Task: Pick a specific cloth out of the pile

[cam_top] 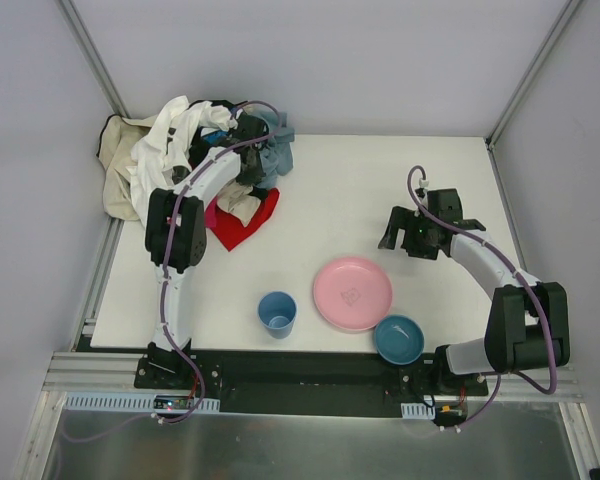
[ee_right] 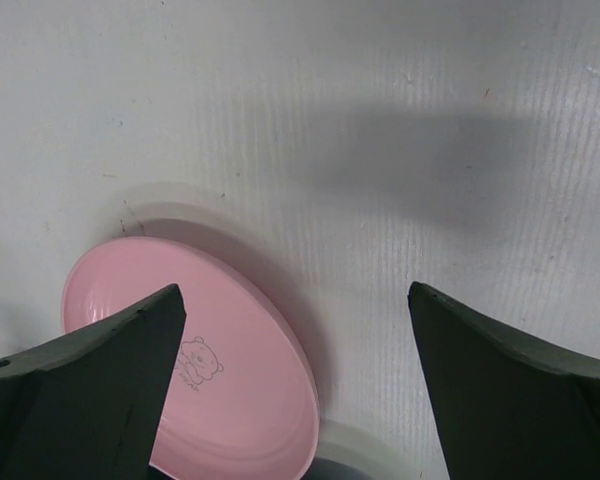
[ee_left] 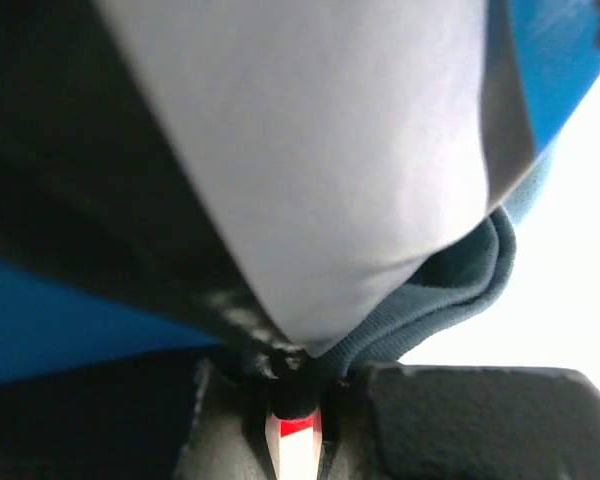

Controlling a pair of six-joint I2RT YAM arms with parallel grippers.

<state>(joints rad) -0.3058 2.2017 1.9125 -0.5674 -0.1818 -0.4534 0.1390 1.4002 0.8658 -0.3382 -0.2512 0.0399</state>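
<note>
Bright red fabric cloth (cam_top: 248,224) lies at near-right foot of the pile of cream, black, white, blue garments (cam_top: 170,150), partly under it. Left gripper (ee_left: 295,390) is pinched on the pile's black and grey-blue folds. Right gripper (ee_right: 295,292) is spread wide near round pink plastic plate (ee_right: 250,400) w/ small bear print.

The pile (cam_top: 180,150) at the upper left is all soft, matt cloth, creased and rumpled; the red cloth (cam_top: 238,232) at its lower edge looks the same. Close up in the left wrist view, the white fabric (ee_left: 320,150) is smooth and fine, while the grey-blue hem (ee_left: 450,290) at right is a thicker ribbed knit. The pink plate (cam_top: 352,293) looks like smooth plastic with a faint sheen, as do the blue cup (cam_top: 277,313) and blue bowl (cam_top: 398,339). The white table (ee_right: 380,120) is matt with fine ridges. The right gripper (ee_right: 295,290) has fingers (ee_right: 90,390) of dull black plastic.
</note>
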